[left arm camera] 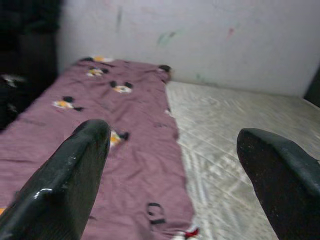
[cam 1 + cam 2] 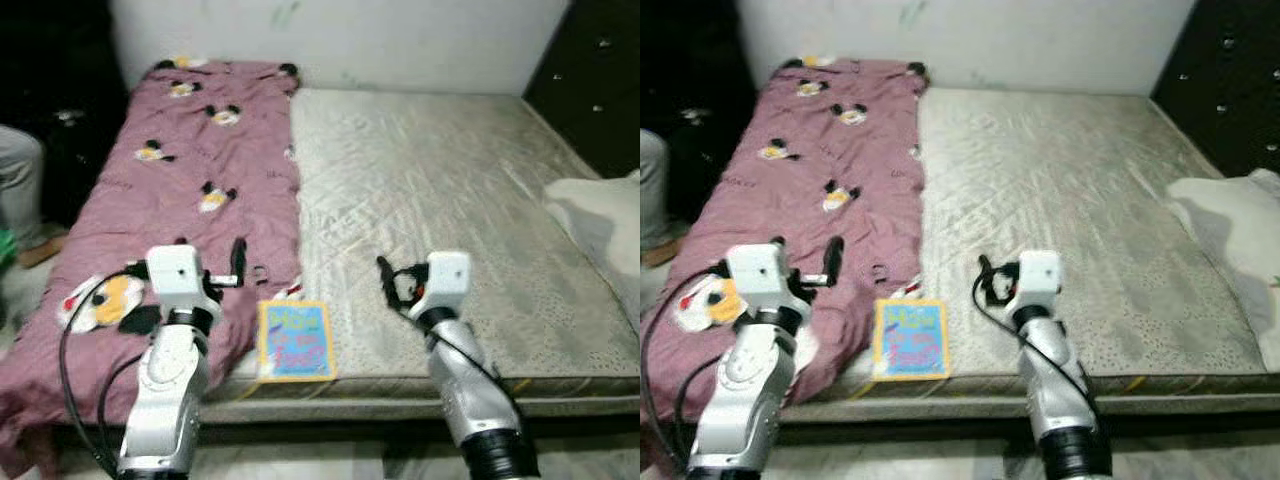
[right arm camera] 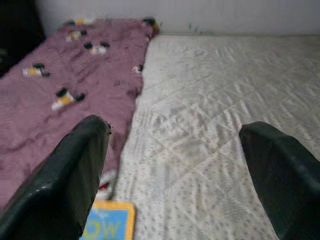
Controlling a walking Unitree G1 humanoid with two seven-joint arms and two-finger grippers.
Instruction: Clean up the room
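Observation:
A mauve blanket [image 2: 190,170] printed with cartoon mice covers the left half of a bare grey mattress [image 2: 430,180]. A blue and yellow book [image 2: 294,340] lies flat at the mattress's front edge, right beside the blanket's hem; its corner [image 3: 107,227] also shows in the right wrist view. My left gripper [image 2: 248,266] hovers open over the blanket's front right corner, just left of and behind the book. To the right of the book, my right gripper [image 2: 392,280] is held open above the bare mattress. Nothing sits between either pair of fingers.
A white cloth [image 2: 600,215] lies on the mattress's right side. Dark furniture [image 2: 595,70] stands at the back right. At the far left, beside the bed, a person's grey-clad leg [image 2: 18,185] is visible. A pale wall runs behind the bed.

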